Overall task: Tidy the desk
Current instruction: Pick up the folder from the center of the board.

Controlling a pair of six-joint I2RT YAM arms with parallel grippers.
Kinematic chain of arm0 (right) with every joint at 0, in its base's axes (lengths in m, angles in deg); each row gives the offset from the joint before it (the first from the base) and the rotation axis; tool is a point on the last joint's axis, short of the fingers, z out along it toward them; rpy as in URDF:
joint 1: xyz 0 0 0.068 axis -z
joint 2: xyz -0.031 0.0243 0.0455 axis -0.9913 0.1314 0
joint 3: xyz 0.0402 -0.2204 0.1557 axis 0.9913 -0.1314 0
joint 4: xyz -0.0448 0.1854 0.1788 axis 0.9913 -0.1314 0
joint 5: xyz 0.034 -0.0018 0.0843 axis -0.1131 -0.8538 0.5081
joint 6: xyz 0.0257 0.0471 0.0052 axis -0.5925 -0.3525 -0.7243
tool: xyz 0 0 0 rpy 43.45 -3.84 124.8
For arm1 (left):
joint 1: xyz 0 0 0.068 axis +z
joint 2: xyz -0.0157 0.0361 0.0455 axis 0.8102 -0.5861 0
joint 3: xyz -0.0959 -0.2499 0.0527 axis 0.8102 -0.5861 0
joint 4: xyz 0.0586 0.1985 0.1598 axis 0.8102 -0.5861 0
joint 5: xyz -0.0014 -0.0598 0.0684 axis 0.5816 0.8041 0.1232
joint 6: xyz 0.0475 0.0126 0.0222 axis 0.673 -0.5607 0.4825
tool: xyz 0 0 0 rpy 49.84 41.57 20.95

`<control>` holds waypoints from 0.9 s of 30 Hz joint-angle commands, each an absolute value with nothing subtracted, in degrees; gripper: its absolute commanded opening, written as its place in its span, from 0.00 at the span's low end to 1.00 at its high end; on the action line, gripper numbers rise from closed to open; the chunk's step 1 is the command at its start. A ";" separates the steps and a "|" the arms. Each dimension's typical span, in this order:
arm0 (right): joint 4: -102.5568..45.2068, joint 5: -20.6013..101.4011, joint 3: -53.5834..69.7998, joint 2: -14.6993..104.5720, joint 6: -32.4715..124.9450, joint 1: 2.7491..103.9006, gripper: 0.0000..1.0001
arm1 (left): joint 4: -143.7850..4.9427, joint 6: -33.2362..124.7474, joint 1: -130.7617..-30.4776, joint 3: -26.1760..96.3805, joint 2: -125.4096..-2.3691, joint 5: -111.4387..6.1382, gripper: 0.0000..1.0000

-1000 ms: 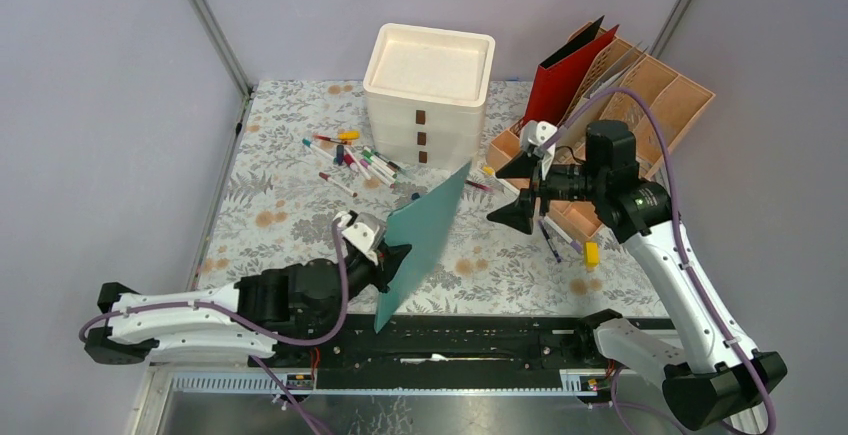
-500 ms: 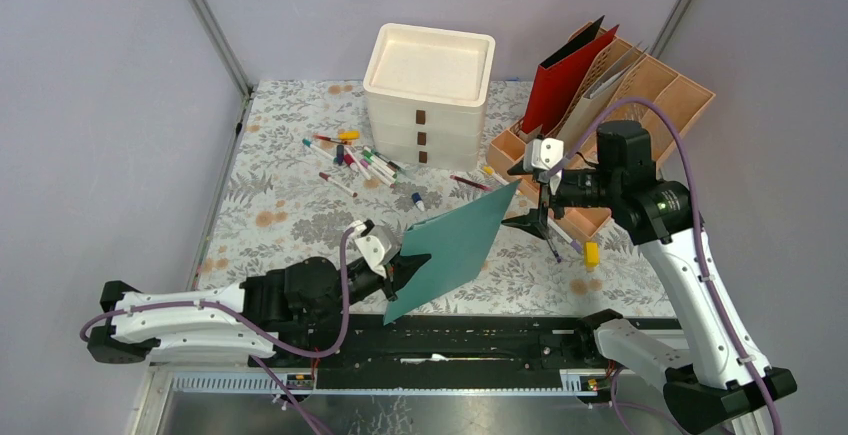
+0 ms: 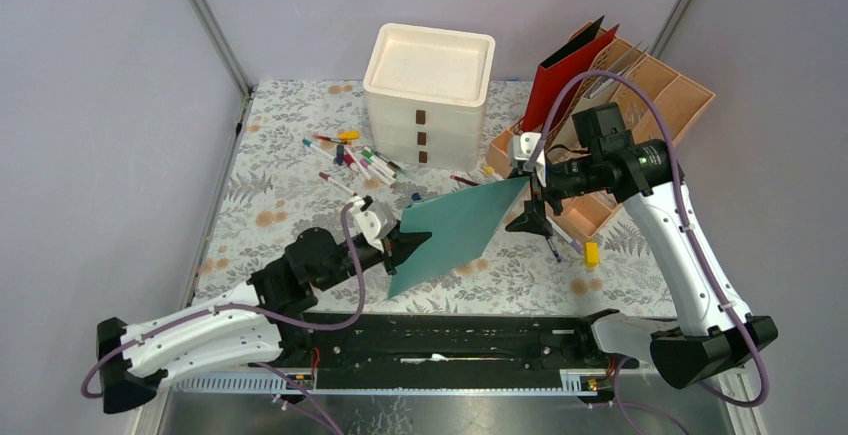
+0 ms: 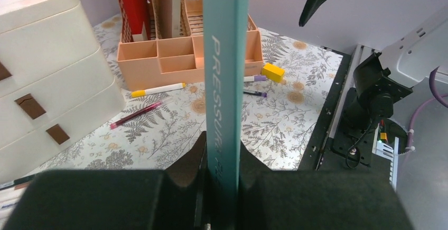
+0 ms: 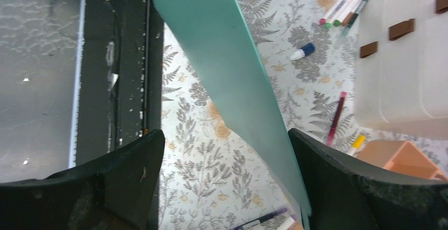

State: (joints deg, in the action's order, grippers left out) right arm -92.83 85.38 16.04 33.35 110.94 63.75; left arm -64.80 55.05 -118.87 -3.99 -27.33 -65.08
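- While the left gripper (image 3: pixel 400 247) is clamped tight on the near edge of a teal folder (image 3: pixel 455 235), the folder is held up off the desk (image 3: pixel 280 205), tilted, with its far end raised towards the right arm.
- In the left wrist view the folder (image 4: pixel 227 55) stands edge-on between the two fingers of the left gripper (image 4: pixel 222 161), with white lettering running along its spine.
- The right gripper (image 3: pixel 528 193) has its jaws spread wide and grips nothing. The folder's far corner sits in the gap between them.
- In the right wrist view the folder (image 5: pixel 227 66) runs down between the two black fingers of the right gripper (image 5: pixel 224 135) and passes close to the right-hand one. Whether it touches that finger I cannot tell.
- The desk, covered in pale cloth printed with ferns and orange flowers, fills the middle of the top view, beyond the arm bases.
- A cream drawer unit (image 3: pixel 428 90) stands at the back of the desk.
- A wooden organiser (image 3: pixel 690 95) stands to the right of it, with a red folder (image 3: pixel 560 80) upright in one slot.
- A scatter of markers (image 3: pixel 355 160) lies in front of the drawers, on the left.
- A yellow block (image 3: pixel 591 253) lies on the cloth near the organiser's front corner.
- A pink pen (image 4: pixel 136 115) lies between the drawers and the organiser.
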 commanded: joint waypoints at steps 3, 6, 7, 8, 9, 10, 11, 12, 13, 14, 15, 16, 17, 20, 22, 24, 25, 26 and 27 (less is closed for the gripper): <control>-100.21 89.29 17.82 34.46 114.65 63.58 0.75 | -51.05 51.17 -110.18 -4.51 -30.03 -47.16 0.00; -99.96 89.27 17.73 34.61 114.04 63.56 0.50 | -49.16 50.27 -108.20 -5.22 -30.94 -45.13 0.00; -99.64 89.15 17.73 34.55 113.47 63.51 0.38 | -48.68 49.96 -107.76 -5.33 -31.29 -44.88 0.00; -99.11 88.87 17.73 34.41 112.84 63.55 0.26 | -48.61 49.80 -107.56 -5.46 -31.48 -44.92 0.00; -98.69 88.43 17.77 34.08 112.29 63.57 0.15 | -48.63 49.68 -107.42 -5.57 -31.65 -45.05 0.00; -98.26 87.81 17.92 33.82 111.72 63.56 0.05 | -48.72 49.50 -107.28 -5.72 -31.65 -45.21 0.06; -98.07 87.00 18.24 33.43 111.12 63.56 0.00 | -48.94 49.29 -107.16 -6.08 -31.51 -45.37 0.33; -98.12 86.64 18.52 33.07 110.91 63.56 0.00 | -49.51 48.74 -107.04 -6.16 -31.30 -45.76 0.58; -98.38 86.30 18.83 32.65 110.93 63.60 0.00 | -50.45 48.37 -106.88 -6.35 -30.90 -45.80 0.65; -98.58 86.07 19.13 32.22 110.97 63.60 0.00 | -51.26 48.18 -106.81 -6.52 -30.40 -45.60 0.68; -98.91 86.10 19.38 31.77 111.09 63.56 0.00 | -51.91 48.00 -106.75 -6.94 -29.64 -45.47 0.70; -99.34 86.15 19.75 31.45 111.26 63.58 0.00 | -52.27 47.82 -106.73 -7.76 -28.67 -45.67 0.78; -99.93 86.46 20.32 31.29 111.47 63.60 0.00 | -52.31 47.29 -106.72 -8.90 -27.45 -46.32 0.89; -103.77 87.33 22.92 31.70 113.06 63.59 0.00 | -51.53 46.09 -106.64 -12.76 -24.11 -48.23 0.99; -106.33 87.72 24.96 32.65 113.98 63.56 0.00 | -50.90 45.59 -106.59 -14.64 -22.52 -50.20 0.99; -108.92 87.67 26.87 33.88 115.03 63.60 0.00 | -50.43 46.99 -106.50 -15.29 -22.39 -48.74 0.99; -109.86 87.36 27.69 34.58 115.42 63.55 0.00 | -50.21 47.98 -106.54 -15.12 -22.93 -47.67 0.99; -110.57 86.83 28.27 35.13 115.60 63.55 0.00 | -50.17 48.85 -106.51 -14.65 -23.88 -46.59 0.99; -111.05 86.22 28.67 35.69 115.69 63.58 0.00 | -50.54 50.00 -106.59 -13.87 -25.42 -45.45 0.99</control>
